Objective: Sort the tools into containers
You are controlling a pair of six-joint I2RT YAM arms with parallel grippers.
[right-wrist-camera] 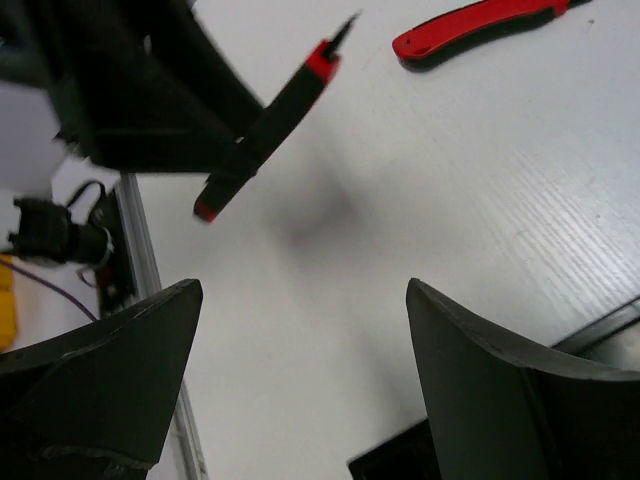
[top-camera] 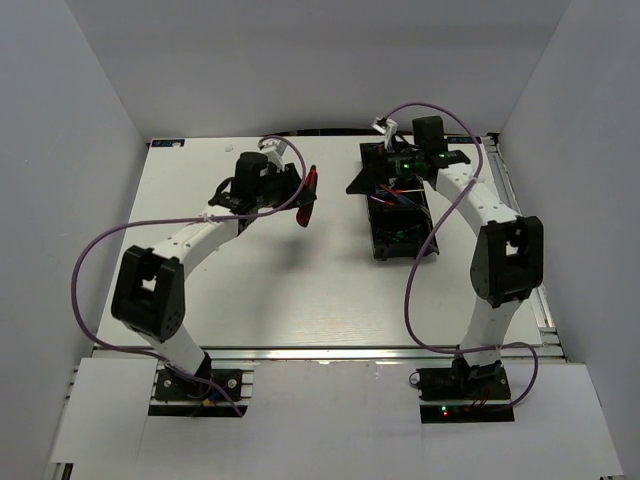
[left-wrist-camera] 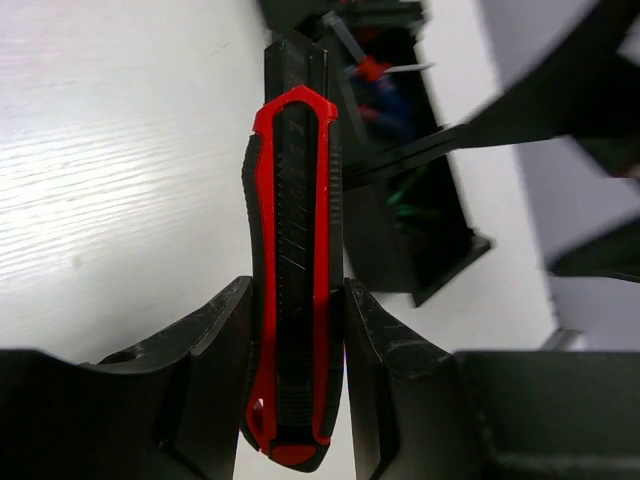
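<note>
Two black fingers of the left gripper (left-wrist-camera: 297,300) are clenched on one red-and-black utility knife (left-wrist-camera: 295,200), pressing its long sides near the butt end. The rest of the body sticks straight out past the fingertips, raised above the white tabletop (top-camera: 300,290) and apart from the tray.

The knife looks rigid and light: a hard plastic shell with ribbed black grip panels, so it should neither flex nor slip much. Held this close to one end it may tip. A hold across the narrow sides nearer mid-length would probably balance better. Whether the blade is retracted cannot be told.

Beyond the knife's tip lies one long black tray (left-wrist-camera: 445,265), open-topped and divided into compartments. Inside it are at least one blue-and-red-handled screwdriver (left-wrist-camera: 375,75) and one green-handled item (left-wrist-camera: 405,195), probably a thin screwdriver. That part of the left wrist view is blurred, so the full count of tools inside is uncertain.

The right gripper (right-wrist-camera: 303,300) hovers by the far end of the tray, its jaws spread wide and holding nothing.

One more red-handled tool (right-wrist-camera: 470,28) lies flat on the tabletop, beyond the lifted knife in the right wrist view.

Counted: one knife in hand, one red-handled tool lying loose, one tray.
</note>
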